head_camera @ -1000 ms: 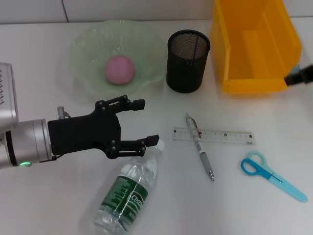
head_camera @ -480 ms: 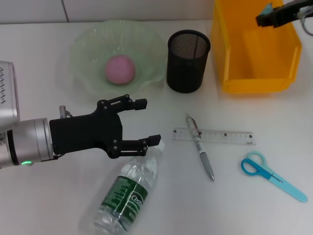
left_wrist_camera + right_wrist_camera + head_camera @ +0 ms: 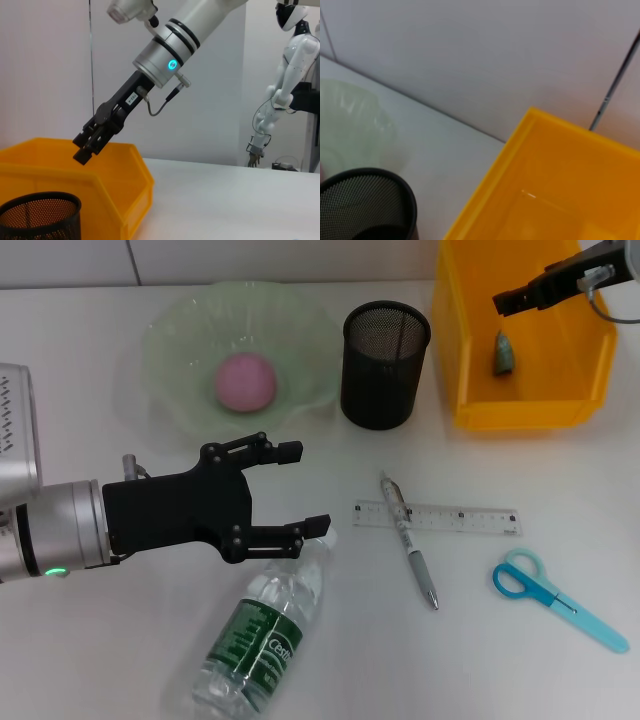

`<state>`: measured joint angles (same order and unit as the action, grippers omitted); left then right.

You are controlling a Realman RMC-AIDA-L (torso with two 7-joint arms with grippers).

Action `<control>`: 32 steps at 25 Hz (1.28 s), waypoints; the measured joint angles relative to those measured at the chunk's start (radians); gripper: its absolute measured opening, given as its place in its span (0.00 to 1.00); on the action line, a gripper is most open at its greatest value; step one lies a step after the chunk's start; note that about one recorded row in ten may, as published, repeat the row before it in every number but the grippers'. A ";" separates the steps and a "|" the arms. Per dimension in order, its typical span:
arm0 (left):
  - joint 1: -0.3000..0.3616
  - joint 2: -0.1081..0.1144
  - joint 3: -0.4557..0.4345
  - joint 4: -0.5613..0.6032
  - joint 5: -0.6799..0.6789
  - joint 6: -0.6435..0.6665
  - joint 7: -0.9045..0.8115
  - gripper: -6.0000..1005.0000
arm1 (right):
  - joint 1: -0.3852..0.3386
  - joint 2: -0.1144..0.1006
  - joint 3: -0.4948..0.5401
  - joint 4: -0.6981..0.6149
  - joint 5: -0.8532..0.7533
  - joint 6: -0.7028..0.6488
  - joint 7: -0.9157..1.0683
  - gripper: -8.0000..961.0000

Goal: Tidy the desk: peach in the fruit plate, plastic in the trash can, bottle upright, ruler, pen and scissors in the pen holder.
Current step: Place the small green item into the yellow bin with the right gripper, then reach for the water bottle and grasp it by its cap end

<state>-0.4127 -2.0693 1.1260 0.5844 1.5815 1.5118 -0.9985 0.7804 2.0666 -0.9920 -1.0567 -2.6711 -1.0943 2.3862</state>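
The pink peach (image 3: 245, 381) lies in the pale green fruit plate (image 3: 170, 335). A clear bottle (image 3: 262, 625) with a green label lies on its side at the front. My left gripper (image 3: 303, 488) hovers open just above the bottle's cap end, holding nothing. The plastic (image 3: 503, 352), a small grey-green scrap, is inside the yellow trash can (image 3: 520, 412). My right gripper (image 3: 512, 300) hangs above it, open and empty. The ruler (image 3: 450, 519), pen (image 3: 410, 545) and blue scissors (image 3: 555, 598) lie flat on the desk, right of the bottle. The black mesh pen holder (image 3: 385, 365) stands between plate and trash can.
The left wrist view shows my right gripper (image 3: 89, 147) over the trash can (image 3: 117, 170), with the pen holder (image 3: 40, 215) nearby and another robot far behind. The right wrist view shows the trash can's rim (image 3: 520, 150) and the pen holder (image 3: 365, 200).
My right gripper came over the trash can with the plastic, moved left and let it go. The plastic now sits inside. The left arm has barely moved.
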 joint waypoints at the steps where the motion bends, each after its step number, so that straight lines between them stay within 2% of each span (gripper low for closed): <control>1: 0.000 0.000 0.000 0.000 0.000 0.000 0.000 0.87 | -0.008 0.002 0.001 -0.024 0.002 -0.012 0.008 0.68; 3: 0.000 0.000 0.000 0.000 0.000 0.000 0.000 0.87 | -0.026 0.006 0.002 -0.078 0.006 -0.040 0.026 0.74; 5: -0.001 0.000 0.001 0.000 0.000 0.001 0.000 0.87 | -0.081 0.013 -0.004 -0.213 0.054 -0.119 0.056 0.79; 6: -0.002 0.000 0.001 0.000 0.000 0.001 0.000 0.87 | -0.081 0.013 -0.004 -0.213 0.054 -0.119 0.056 0.81; 9: -0.003 0.000 0.001 0.000 0.000 0.003 0.000 0.87 | -0.163 0.014 -0.008 -0.374 0.178 -0.224 0.064 0.86; 10: -0.004 0.000 0.002 0.000 0.000 0.002 0.000 0.87 | -0.227 0.014 -0.009 -0.474 0.271 -0.305 0.064 0.88; 11: -0.003 0.000 0.001 0.000 0.000 0.002 0.000 0.87 | -0.227 0.014 -0.009 -0.474 0.271 -0.305 0.064 0.88; 13: 0.001 0.000 0.002 0.000 -0.004 0.005 0.006 0.86 | -0.288 0.014 -0.011 -0.552 0.343 -0.358 0.054 0.88; 14: 0.002 0.000 0.002 0.000 -0.005 0.007 0.009 0.86 | -0.321 0.014 -0.015 -0.576 0.376 -0.368 0.036 0.88; 15: 0.006 -0.001 0.001 0.000 -0.007 0.018 0.020 0.86 | -0.410 0.018 -0.033 -0.607 0.466 -0.369 -0.034 0.88; 16: 0.006 -0.001 0.001 0.000 -0.007 0.018 0.020 0.86 | -0.410 0.018 -0.033 -0.607 0.466 -0.369 -0.034 0.88; 17: 0.008 -0.002 0.000 0.003 -0.007 0.028 0.025 0.86 | -0.449 0.018 -0.043 -0.599 0.524 -0.357 -0.084 0.88; 18: 0.011 -0.002 -0.002 0.007 -0.009 0.039 0.027 0.86 | -0.530 0.019 -0.063 -0.546 0.668 -0.338 -0.221 0.88; 19: 0.011 -0.002 -0.002 0.007 -0.009 0.039 0.027 0.86 | -0.530 0.019 -0.063 -0.546 0.668 -0.338 -0.221 0.88; 22: 0.015 -0.003 0.002 0.027 -0.028 0.083 0.005 0.86 | -0.610 0.017 -0.070 -0.374 0.868 -0.346 -0.477 0.88; 23: 0.015 -0.003 0.003 0.034 -0.030 0.092 -0.002 0.86 | -0.631 0.016 -0.065 -0.242 0.940 -0.376 -0.646 0.88; 24: 0.016 -0.004 0.004 0.041 -0.030 0.101 -0.007 0.86 | -0.631 0.016 -0.065 -0.242 0.940 -0.376 -0.646 0.88; 27: 0.024 -0.008 0.011 0.075 -0.041 0.121 -0.044 0.86 | -0.630 0.013 -0.056 -0.022 0.969 -0.408 -0.876 0.88; 28: 0.031 -0.009 0.021 0.100 -0.050 0.116 -0.083 0.86 | -0.622 0.012 -0.041 0.105 0.969 -0.409 -1.001 0.88; 29: 0.031 -0.009 0.021 0.100 -0.050 0.116 -0.083 0.86 | -0.622 0.012 -0.041 0.105 0.969 -0.409 -1.001 0.88; 30: 0.036 -0.009 0.031 0.121 -0.057 0.107 -0.111 0.86 | -0.610 0.012 -0.013 0.203 0.969 -0.404 -1.094 0.88; 32: 0.036 -0.009 0.031 0.121 -0.057 0.107 -0.111 0.86 | -0.601 0.012 0.004 0.241 0.969 -0.401 -1.125 0.88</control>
<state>-0.3766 -2.0783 1.1570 0.7050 1.5242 1.6186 -1.1098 0.1795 2.0787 -0.9885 -0.8160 -1.7016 -1.4954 1.2609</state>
